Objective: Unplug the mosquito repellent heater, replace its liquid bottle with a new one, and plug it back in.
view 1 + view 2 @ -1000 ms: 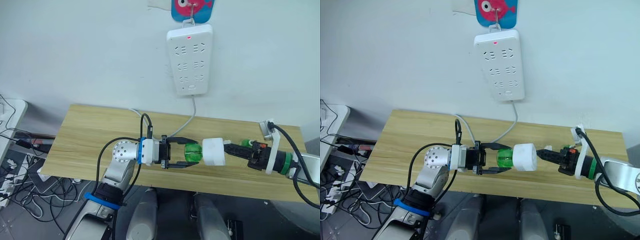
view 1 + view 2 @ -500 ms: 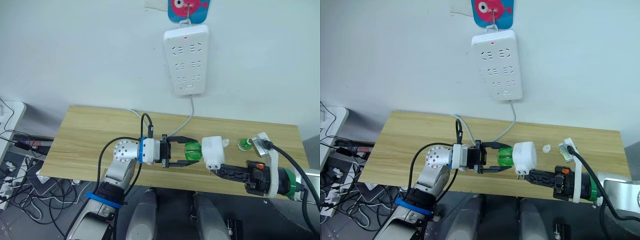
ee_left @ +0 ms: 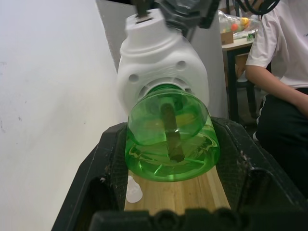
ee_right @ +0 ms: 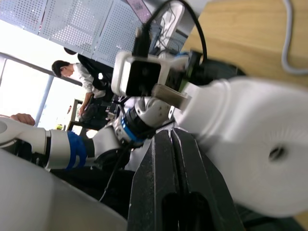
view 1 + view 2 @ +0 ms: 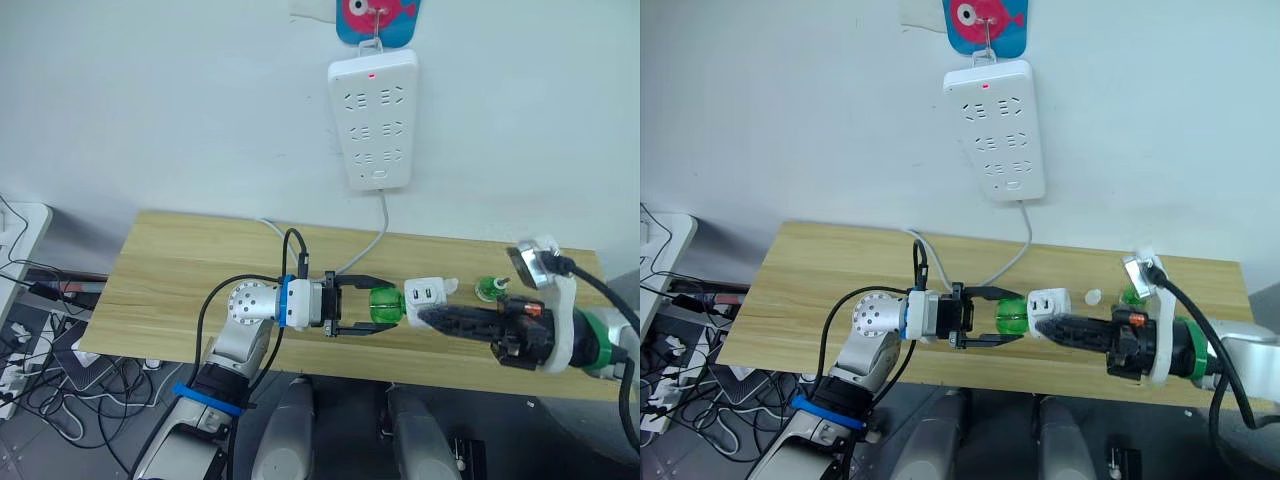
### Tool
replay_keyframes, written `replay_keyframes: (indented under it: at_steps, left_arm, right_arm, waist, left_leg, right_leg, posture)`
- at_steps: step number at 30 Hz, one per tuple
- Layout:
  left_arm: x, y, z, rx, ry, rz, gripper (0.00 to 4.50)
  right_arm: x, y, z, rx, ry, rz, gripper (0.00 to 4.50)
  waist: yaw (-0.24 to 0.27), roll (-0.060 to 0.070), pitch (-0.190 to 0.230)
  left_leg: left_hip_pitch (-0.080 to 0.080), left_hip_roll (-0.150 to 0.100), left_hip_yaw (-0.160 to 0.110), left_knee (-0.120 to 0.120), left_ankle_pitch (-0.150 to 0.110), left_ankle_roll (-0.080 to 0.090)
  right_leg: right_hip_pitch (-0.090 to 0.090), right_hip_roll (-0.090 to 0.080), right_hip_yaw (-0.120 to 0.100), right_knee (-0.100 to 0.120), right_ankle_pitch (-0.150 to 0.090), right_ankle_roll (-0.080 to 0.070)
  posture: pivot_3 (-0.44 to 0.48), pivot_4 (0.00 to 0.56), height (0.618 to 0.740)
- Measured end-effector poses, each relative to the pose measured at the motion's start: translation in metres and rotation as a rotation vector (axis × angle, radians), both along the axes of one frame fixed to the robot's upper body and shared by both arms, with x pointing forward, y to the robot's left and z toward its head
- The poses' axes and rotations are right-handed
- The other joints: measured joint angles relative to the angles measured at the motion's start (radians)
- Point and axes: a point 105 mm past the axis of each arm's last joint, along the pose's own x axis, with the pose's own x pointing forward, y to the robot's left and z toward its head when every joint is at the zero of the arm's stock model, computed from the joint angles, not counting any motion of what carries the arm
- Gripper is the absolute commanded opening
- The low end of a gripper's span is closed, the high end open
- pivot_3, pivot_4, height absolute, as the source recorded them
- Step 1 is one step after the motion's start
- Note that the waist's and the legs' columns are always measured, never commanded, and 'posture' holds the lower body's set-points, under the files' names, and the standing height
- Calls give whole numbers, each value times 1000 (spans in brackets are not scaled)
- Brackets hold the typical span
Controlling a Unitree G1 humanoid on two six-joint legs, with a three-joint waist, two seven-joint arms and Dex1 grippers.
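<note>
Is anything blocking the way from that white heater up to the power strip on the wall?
Nothing visible does. The heater is held over the table, with bare wall between it and the power strip.

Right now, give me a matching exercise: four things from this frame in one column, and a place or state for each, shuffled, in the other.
Things:
1. green bottle
2. mosquito repellent heater
3. power strip
4. second green bottle

Places or states:
A. hanging on the wall, red light on
B. standing alone on the table near the right arm
C. between the left gripper's fingers
D. next to the right gripper, attached to the bottle

Pairs: 1-C, 2-D, 3-A, 4-B
</note>
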Motion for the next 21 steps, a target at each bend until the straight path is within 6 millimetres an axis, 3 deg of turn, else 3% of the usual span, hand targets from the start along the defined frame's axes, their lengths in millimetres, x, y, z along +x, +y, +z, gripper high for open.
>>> replay_keyframes:
  at_steps: [10, 21]
  left_arm:
    - [-1, -1, -1, 10, -2, -15, 2261]
    - [-2, -3, -1, 10, 4, -19, 2261]
  right_arm:
    - [28, 3, 21, -6, -55, -16, 39]
    - [32, 2, 25, -19, -37, 30, 39]
  waist:
    - [-2, 0, 0]
    - [-3, 0, 0]
  left_leg:
    - [0, 0, 0, 0, 0, 0]
    - [0, 0, 0, 0, 0, 0]
  right_leg:
    - [0, 0, 0, 0, 0, 0]
    - [-1, 0, 0, 0, 0, -1]
  posture:
    - [156, 327, 740]
    - [157, 329, 740]
